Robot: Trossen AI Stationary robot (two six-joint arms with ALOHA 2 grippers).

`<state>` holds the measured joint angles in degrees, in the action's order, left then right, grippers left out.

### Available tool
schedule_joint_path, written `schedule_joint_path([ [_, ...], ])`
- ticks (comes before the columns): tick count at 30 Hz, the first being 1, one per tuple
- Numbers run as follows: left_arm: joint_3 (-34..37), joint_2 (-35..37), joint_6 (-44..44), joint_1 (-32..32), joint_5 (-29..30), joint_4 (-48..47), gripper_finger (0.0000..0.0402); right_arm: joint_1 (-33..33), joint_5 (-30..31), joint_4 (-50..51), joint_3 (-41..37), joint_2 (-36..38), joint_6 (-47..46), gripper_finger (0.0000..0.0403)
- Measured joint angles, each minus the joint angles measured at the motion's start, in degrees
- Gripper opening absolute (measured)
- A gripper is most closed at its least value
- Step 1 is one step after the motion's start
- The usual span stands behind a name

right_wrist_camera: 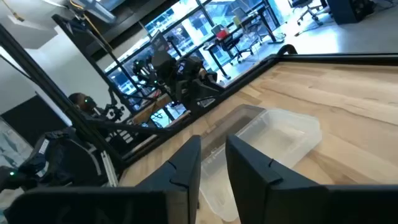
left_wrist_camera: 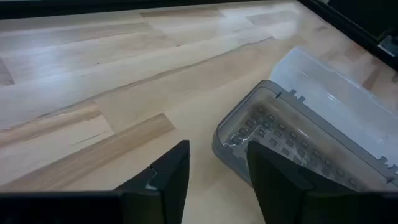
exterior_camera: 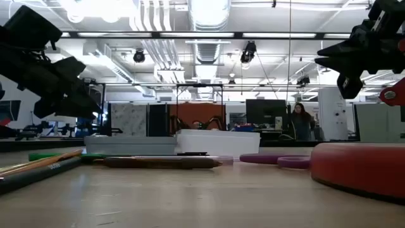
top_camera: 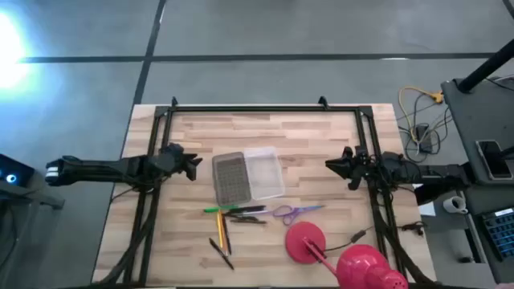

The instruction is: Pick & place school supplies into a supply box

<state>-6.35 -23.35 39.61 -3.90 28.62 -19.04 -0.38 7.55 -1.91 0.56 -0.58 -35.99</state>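
Beside the supply box, which is lying opened flat mid-table, the left gripper is hovering with jaws apart and empty; the right gripper is waiting well off on the box's other side, fingers nearly together, holding nothing. Just in front of the box the pens and pencils and purple-handled scissors are lying flat. They are looking light, stiff and slick, likely rolling, so pinching a pen mid-shaft across its width seems safest

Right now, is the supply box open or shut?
Open: the supply box lies spread flat, its grey grid lid beside the clear, empty tray.
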Motion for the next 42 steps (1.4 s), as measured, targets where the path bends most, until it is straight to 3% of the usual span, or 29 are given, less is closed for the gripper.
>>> schedule_joint_path([
  [33,0.0,0.0,-0.02,0.01,0.0,0.01,0.0145,-0.07,0.0,-0.12,0.0,0.02,0.0,0.0068],
  [36,0.0,0.0,0.0,0.02,0.0,0.02,0.0145,-0.13,4.16,-1.95,-0.02,0.0,-0.26,0.0068],
  [38,0.0,0.0,-0.01,0.0,-0.01,0.02,0.0145,-0.22,6.23,-3.16,-0.02,-0.18,-6.7,0.0068],
  [42,0.0,0.02,-0.02,0.02,-0.01,0.01,0.0145,-0.17,6.18,-4.88,0.06,-6.93,-5.79,0.0068],
])
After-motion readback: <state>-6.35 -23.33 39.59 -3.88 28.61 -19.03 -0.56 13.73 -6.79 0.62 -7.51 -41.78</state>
